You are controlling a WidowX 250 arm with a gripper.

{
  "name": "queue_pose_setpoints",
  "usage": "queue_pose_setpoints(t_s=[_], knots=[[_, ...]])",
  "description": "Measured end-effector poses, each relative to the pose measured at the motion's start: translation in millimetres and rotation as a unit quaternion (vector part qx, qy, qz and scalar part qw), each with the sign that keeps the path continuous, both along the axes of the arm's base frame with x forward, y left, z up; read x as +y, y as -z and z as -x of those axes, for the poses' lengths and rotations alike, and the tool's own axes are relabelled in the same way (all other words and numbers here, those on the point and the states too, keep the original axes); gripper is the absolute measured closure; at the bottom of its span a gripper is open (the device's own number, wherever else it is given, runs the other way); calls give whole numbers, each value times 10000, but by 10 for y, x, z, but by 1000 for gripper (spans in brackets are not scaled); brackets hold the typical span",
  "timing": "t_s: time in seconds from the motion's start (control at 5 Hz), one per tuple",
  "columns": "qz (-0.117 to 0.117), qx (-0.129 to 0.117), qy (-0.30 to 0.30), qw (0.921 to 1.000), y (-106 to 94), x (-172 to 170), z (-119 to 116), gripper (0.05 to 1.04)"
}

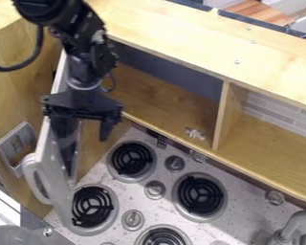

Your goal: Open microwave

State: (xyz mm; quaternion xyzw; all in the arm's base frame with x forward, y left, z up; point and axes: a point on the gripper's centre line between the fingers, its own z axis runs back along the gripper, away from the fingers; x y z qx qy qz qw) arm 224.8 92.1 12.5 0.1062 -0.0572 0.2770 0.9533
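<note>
- One microwave door (46, 155), swung out at the left of the cabinet (175, 36), leaving the microwave (162, 100) open to view. Task looks done or nearly so.
- Tool (85, 136) hangs by the door, fingers spread apart, not clamped on anything. One finger overlaps the door panel, the other is to its right. Contact with the panel: can't tell.
- Handle (35, 179) is on the door's outer side, apart from the fingers.
- Step in hand, as judged: last outward push, or clearing off. If pushing, press the inner face near the free edge, follow the hinge arc, keep it slow, stop once the door resists.
- No need to squeeze; flat side of a finger should do.
- Then back off toward the cabinet opening, away from the panel, so a finger doesn't hook the edge and drag the door shut.
- Keep fingertips above the burners; a low sweep could snag a coil.
- Counts: 1 door, 1 handle, 1 tool with 2 fingers.
- 4 burners on the stovetop (181, 217), lowest one cut off by the view.
- 4 stove knobs (155, 190) in full.
- 1 upright divider (224, 115), 1 faucet (299, 222), 1 wall plate (17, 146).
</note>
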Motion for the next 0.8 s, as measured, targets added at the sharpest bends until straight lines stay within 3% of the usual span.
queue_pose_setpoints(t_s=[0.4,0.6,0.8], knots=[[-220,-521,311,9979,-479,-156,-247,85],[-404,-942,381,9940,-838,-174,-362,85],[-684,-1093,457,9906,-1091,-207,-372,85]])
